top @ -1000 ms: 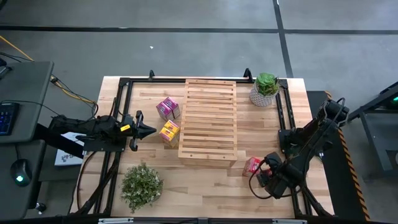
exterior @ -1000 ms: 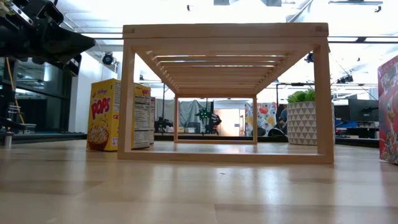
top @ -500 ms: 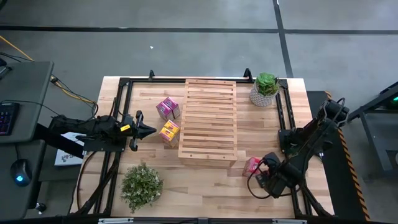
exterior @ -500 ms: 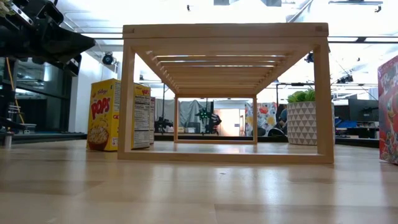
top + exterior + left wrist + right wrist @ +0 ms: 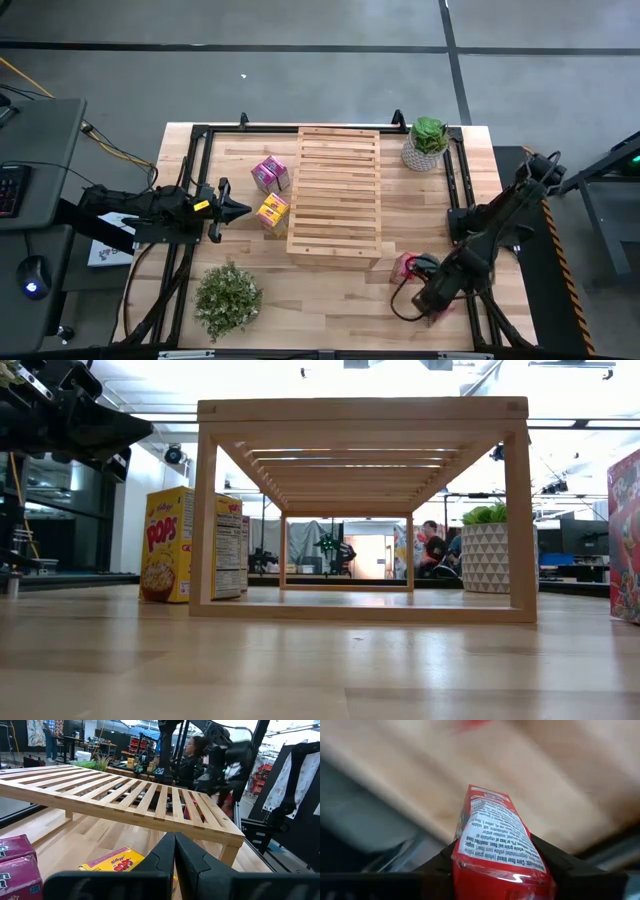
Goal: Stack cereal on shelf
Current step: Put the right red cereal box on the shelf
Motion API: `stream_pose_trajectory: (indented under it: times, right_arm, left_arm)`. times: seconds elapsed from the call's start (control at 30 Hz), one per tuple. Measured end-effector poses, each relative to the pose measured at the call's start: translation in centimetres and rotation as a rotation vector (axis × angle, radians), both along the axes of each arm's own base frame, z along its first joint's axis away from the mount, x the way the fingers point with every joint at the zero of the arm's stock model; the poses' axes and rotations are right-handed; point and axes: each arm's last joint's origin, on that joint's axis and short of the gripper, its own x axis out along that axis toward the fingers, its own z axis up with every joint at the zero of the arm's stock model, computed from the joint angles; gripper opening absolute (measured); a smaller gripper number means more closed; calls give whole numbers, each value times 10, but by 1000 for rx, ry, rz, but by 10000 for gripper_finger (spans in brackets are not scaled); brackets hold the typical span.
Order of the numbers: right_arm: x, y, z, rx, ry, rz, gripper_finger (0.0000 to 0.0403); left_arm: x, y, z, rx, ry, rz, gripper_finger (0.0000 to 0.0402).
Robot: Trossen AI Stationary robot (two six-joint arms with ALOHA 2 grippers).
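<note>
right hand [image 5: 495, 870]: pinching small red cardboard cereal box [image 5: 492, 840]
left hand [image 5: 174, 851]: pressed together
risk: narrow edge grip, box may slip

A grey floor [image 5: 300, 80] crossed by dark lines is seen around the wooden table [image 5: 330, 300]. A desk [image 5: 30, 150] with a keyboard [image 5: 10, 188] is placed beside it. A seated person [image 5: 432, 550] is seen behind.

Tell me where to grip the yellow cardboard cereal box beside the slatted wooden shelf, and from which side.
Grip the yellow cardboard cereal box across its narrow faces near the top, coming from above. It stands upright close to the slatted wooden shelf, which likely blocks a sideways approach.
</note>
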Motion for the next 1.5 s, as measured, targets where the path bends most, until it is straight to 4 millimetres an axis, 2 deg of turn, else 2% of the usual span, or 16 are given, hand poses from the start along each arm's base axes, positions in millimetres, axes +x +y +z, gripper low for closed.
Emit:
stream_pose_trajectory:
  times: [0.1, 0.23, 0.37, 0.47, 0.63, 0.8, 0.9, 1.0, 1.13, 1.23, 1.37, 1.43, 1.5]
  right_arm:
    - [4, 3, 21, 118, -215, 32, 160]
    - [8, 3, 56, 202, -603, 84, 156]
    - [10, -9, 79, 113, -889, 128, 154]
    - [17, -23, 84, -13, -984, 160, 154]
    - [39, -52, 88, -182, -1043, 237, 154]
    - [57, -84, 122, -332, -1129, 283, 154]
    - [55, -106, 151, -503, -1114, 267, 154]
    - [53, -126, 177, -716, -1020, 223, 154]
    - [64, -143, 197, -921, -851, 230, 154]
    - [81, -152, 204, -1010, -731, 273, 154]
    - [104, -166, 203, -1085, -543, 351, 154]
    - [113, -175, 203, -1111, -468, 290, 154]
    - [121, -187, 201, -1128, -404, 153, 154]
  left_arm:
    - [0, 0, 0, 0, 0, 0, 3]
    - [0, 0, 0, 0, 0, 0, 3]
    - [0, 0, 0, 0, 0, 0, 3]
    - [0, 0, 0, 0, 0, 0, 3]
    - [0, 0, 0, 0, 0, 0, 3]
    - [0, 0, 0, 0, 0, 0, 3]
    - [0, 0, 0, 0, 0, 0, 3]
    - [0, 0, 0, 0, 0, -1, 3]
    - [0, 0, 0, 0, 0, 0, 3]
    - [0, 0, 0, 0, 0, 0, 3]
    - [0, 0, 0, 0, 0, 0, 3]
    - [0, 0, 0, 0, 0, -1, 3]
    - [0, 0, 0, 0, 0, -1, 3]
